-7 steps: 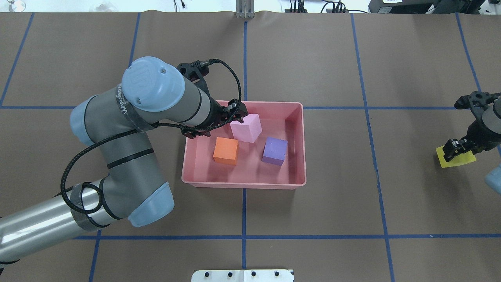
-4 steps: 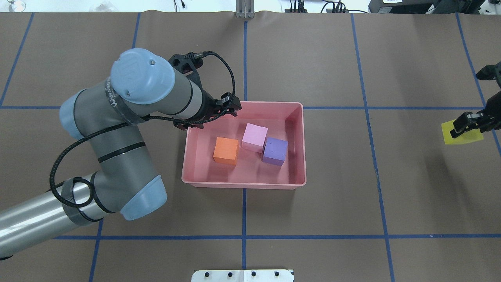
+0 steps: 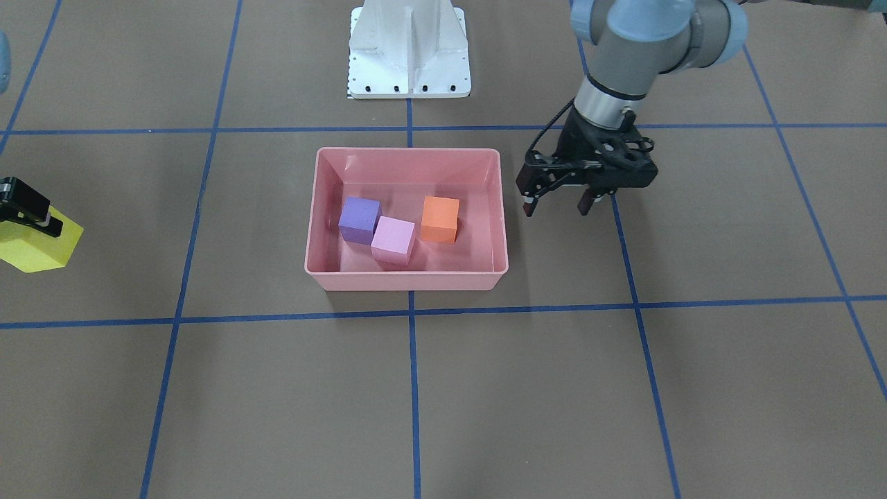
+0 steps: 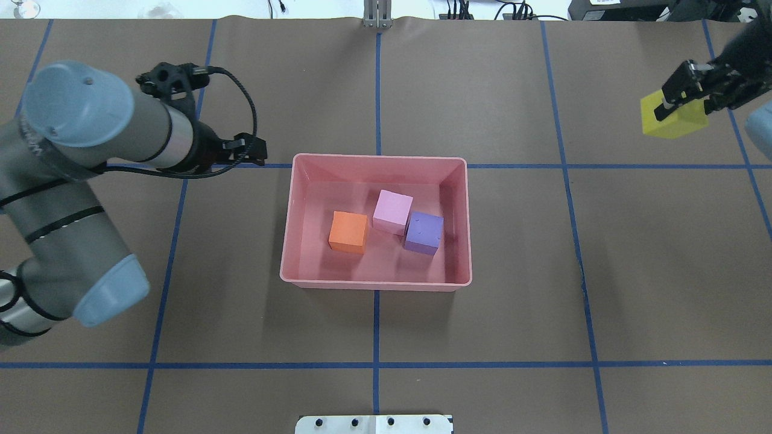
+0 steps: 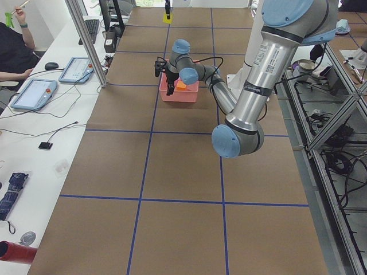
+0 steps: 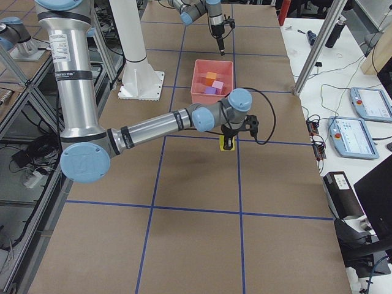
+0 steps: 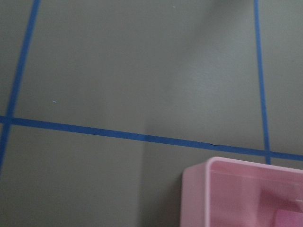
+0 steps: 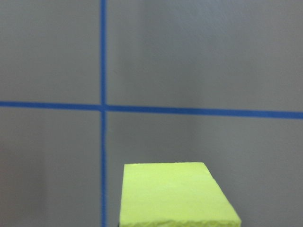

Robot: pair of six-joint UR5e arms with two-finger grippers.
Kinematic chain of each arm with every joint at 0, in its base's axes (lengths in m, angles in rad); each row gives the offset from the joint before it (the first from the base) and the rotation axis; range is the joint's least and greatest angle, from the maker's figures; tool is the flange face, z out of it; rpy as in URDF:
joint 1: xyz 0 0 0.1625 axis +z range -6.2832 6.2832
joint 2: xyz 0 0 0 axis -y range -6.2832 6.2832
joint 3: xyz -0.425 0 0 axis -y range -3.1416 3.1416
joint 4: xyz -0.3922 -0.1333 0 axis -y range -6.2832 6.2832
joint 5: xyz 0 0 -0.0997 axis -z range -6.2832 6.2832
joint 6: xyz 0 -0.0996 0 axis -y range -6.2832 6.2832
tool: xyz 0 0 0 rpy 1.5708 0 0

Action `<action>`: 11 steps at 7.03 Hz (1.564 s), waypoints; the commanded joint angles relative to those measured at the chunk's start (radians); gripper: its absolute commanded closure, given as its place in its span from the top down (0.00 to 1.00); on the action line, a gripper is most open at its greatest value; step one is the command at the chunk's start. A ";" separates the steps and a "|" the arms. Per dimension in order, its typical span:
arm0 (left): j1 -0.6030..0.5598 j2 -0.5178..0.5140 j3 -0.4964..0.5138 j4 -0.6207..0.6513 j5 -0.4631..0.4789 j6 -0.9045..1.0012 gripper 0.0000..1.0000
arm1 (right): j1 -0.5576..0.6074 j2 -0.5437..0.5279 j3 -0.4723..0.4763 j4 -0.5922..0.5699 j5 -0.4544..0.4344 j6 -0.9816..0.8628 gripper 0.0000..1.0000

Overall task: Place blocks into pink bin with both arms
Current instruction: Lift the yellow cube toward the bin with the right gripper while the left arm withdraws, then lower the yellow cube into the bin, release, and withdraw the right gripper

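The pink bin (image 4: pixel 287 265) stands mid-table and holds the orange block (image 4: pixel 348 231), the light pink block (image 4: pixel 392 211) and the purple block (image 4: pixel 423 232). They also show in the front view: orange block (image 3: pixel 440 219), pink block (image 3: pixel 393 240), purple block (image 3: pixel 359 220). My left gripper (image 3: pixel 556 206) is open and empty, raised above the table just outside the bin's left side (image 4: pixel 250 150). My right gripper (image 4: pixel 687 99) is shut on the yellow block (image 4: pixel 672 117), held off the table at the far right. The yellow block fills the bottom of the right wrist view (image 8: pixel 175 196).
The white robot base (image 3: pixel 409 52) stands behind the bin. Blue tape lines (image 4: pixel 377 364) cross the brown table cover. The bin's corner (image 7: pixel 236 189) shows in the left wrist view. An operator (image 5: pixel 14 40) and tablets (image 5: pixel 34 94) are beside the table's long edge.
My left gripper let go of the light pink block into the bin, then drew back left out of the bin. My right gripper rose with the yellow block and moved toward the far side.
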 commanded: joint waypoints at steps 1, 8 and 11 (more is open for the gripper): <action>-0.126 0.152 -0.038 -0.007 -0.002 0.203 1.00 | -0.112 0.181 0.003 -0.091 -0.033 0.164 0.00; -0.522 0.229 0.186 -0.013 -0.264 0.667 1.00 | -0.631 0.356 -0.015 0.093 -0.441 0.681 0.00; -0.553 0.272 0.205 -0.006 -0.263 0.667 1.00 | -0.683 0.372 -0.017 0.095 -0.464 0.682 0.00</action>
